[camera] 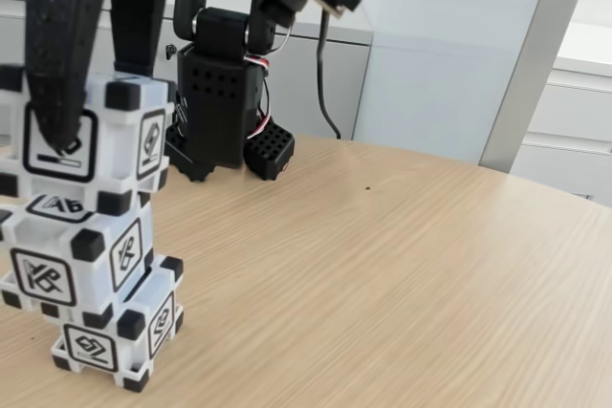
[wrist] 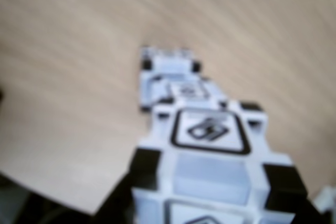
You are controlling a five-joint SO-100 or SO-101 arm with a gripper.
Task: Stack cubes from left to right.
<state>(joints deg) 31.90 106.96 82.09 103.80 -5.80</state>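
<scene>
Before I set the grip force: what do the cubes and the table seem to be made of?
The top cube, middle cube and bottom cube look like hard moulded plastic: smooth pale bluish-white faces, matte black corner blocks, printed glyphs. The table looks like light wood or wood-look laminate, with fine straight grain and a low sheen.

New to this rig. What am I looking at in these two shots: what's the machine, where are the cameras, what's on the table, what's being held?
It is a small robot arm bolted to a black perforated base block on a wooden table. The fixed view is a camera standing low at the table's side. The wrist view rides on the arm and looks down past its hand.

Three alike white cubes with black corners are in view: bottom cube and middle cube stand in a slightly crooked tower, with the top cube just above them, not yet set down. The hand comes down from above, one dark finger lying across the top cube's face. It appears to be gripping that cube, but the jaws' closure is not clear.
</scene>
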